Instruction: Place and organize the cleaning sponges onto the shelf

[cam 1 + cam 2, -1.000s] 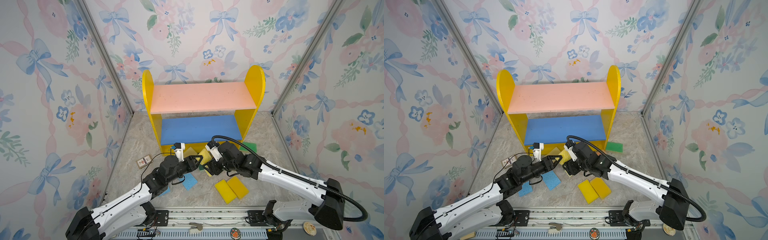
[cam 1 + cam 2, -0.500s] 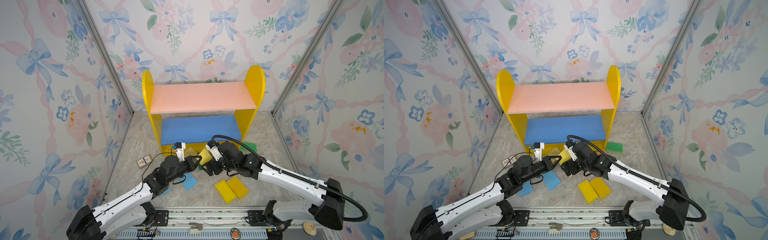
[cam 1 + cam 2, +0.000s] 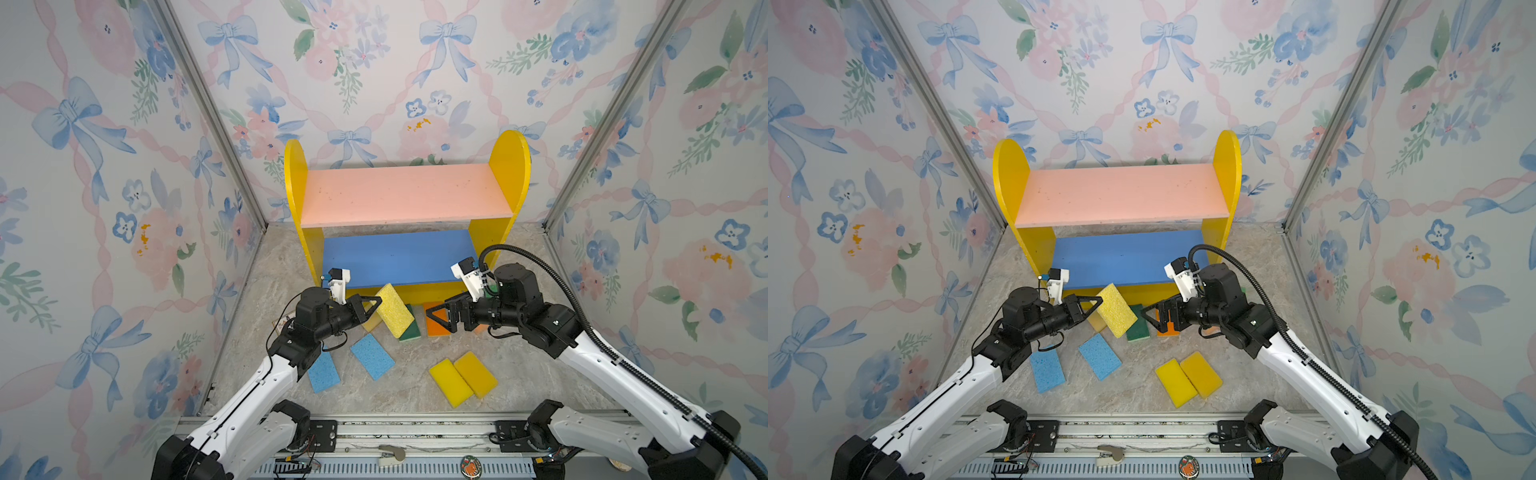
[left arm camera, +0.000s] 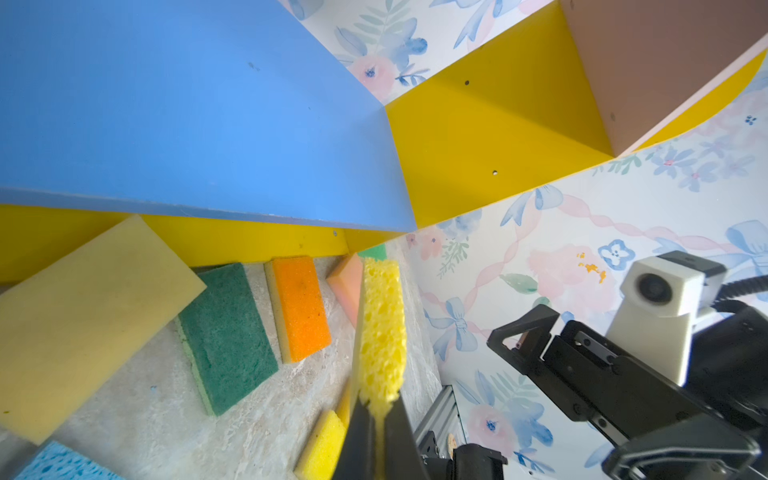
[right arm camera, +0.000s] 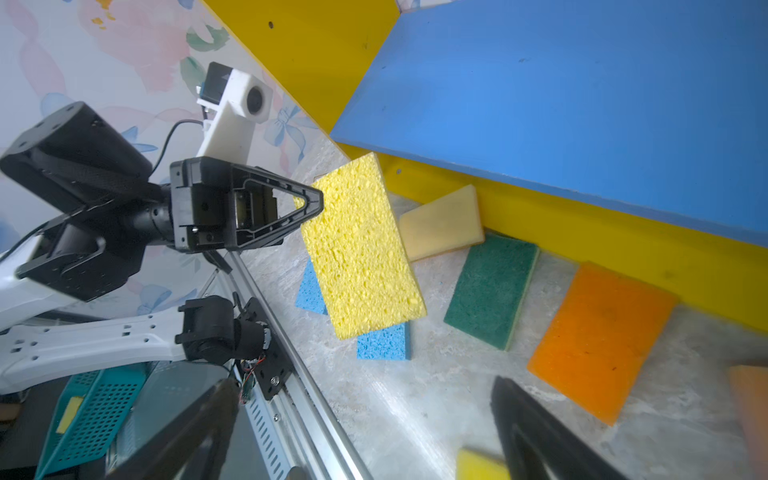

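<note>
left gripper (image 3: 375,304): jaws pinched on the edge of a pale yellow sponge (image 3: 394,309), held tilted just before the shelf (image 3: 405,193) (near its blue lower board (image 3: 399,257), left of middle). dark green sponge (image 3: 409,330) and orange sponge (image 5: 598,340): flat on the floor (image 3: 407,395) before the shelf. right gripper (image 3: 437,319): jaws wide, empty, over the orange sponge, before the shelf's right half.
</note>
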Robot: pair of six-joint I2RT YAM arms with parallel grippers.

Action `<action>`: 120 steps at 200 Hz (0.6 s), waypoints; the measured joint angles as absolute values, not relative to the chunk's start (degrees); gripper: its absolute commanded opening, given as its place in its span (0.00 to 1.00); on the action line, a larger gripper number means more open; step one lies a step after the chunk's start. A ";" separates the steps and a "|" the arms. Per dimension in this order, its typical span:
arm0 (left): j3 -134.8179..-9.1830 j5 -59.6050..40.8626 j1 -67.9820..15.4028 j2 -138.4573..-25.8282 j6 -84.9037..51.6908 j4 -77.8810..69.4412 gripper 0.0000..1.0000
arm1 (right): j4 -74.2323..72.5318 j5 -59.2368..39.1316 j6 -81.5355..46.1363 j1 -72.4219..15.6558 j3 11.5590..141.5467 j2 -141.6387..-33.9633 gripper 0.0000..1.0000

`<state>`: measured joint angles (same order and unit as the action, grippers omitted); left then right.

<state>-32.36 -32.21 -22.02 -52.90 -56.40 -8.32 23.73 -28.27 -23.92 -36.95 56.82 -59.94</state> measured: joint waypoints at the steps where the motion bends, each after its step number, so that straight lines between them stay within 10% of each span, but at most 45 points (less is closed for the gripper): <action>1: -32.36 -32.77 -21.87 -52.97 -56.45 -8.49 0.00 | 23.66 -28.47 -24.01 -36.91 56.71 -59.90 0.95; 120: -34.28 -52.58 -20.97 -55.02 -63.59 -19.75 0.00 | 11.22 -44.71 -34.20 -35.29 49.45 -60.03 0.74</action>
